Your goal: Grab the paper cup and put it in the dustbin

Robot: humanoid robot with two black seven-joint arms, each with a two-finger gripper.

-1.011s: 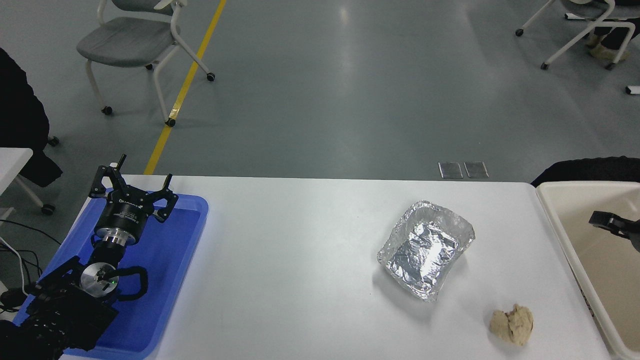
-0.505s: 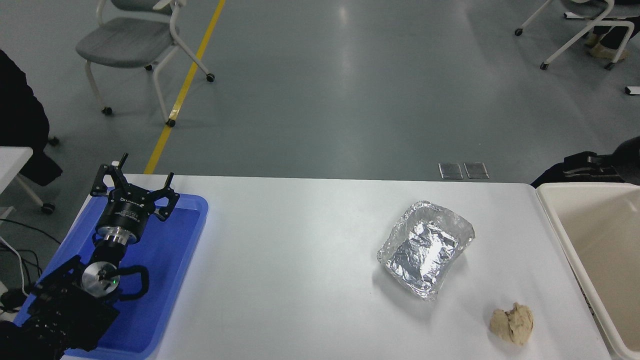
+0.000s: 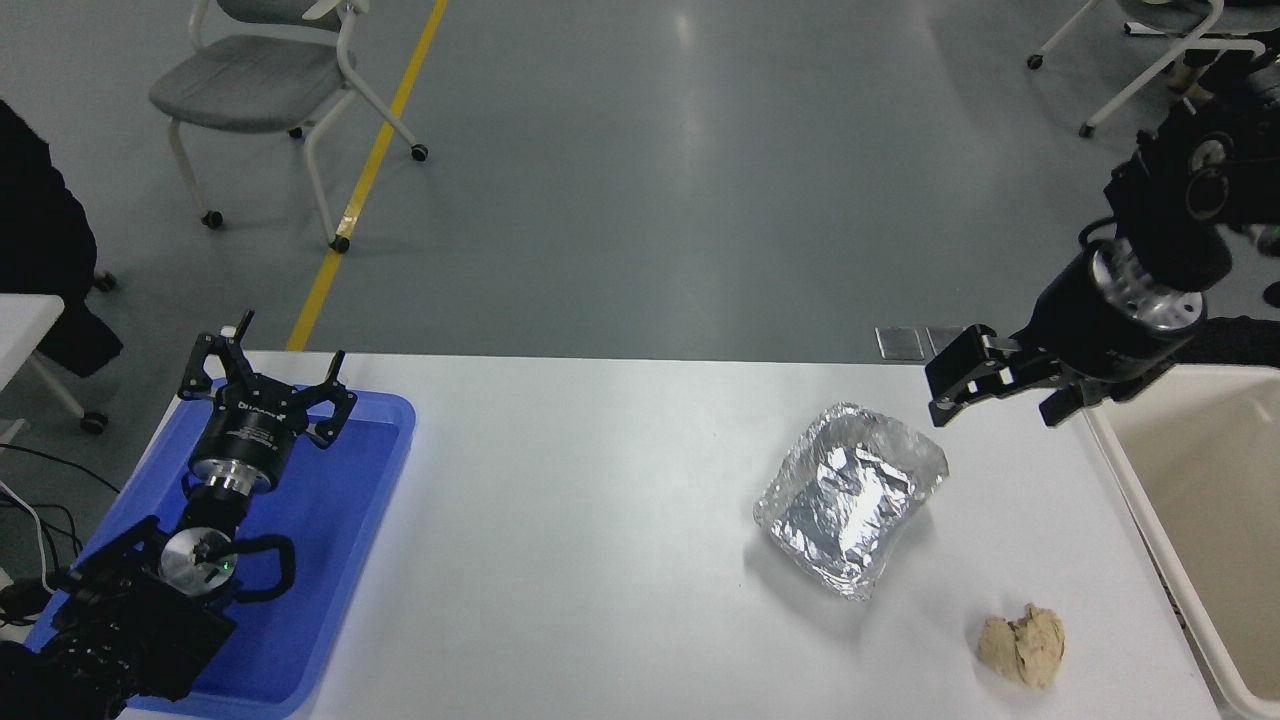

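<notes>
The paper cup is not in view. The dustbin (image 3: 1225,500), a large cream bin, stands at the table's right edge, partly cut off by the picture; what shows of its inside is bare. My right gripper (image 3: 1000,400) hangs open and empty above the table's far right, between the dustbin's rim and the foil tray, fingers pointing down. My left gripper (image 3: 275,352) is parked open over the blue tray at the lower left.
A crumpled silver foil tray (image 3: 852,495) lies right of centre. A tan paper wad (image 3: 1022,647) lies near the front right. A flat blue tray (image 3: 330,520) sits at the left. Chairs stand on the floor beyond the table.
My right gripper has come up out of the dustbin and swung left into full view, now above the table near the foil tray. The left arm has not moved.
</notes>
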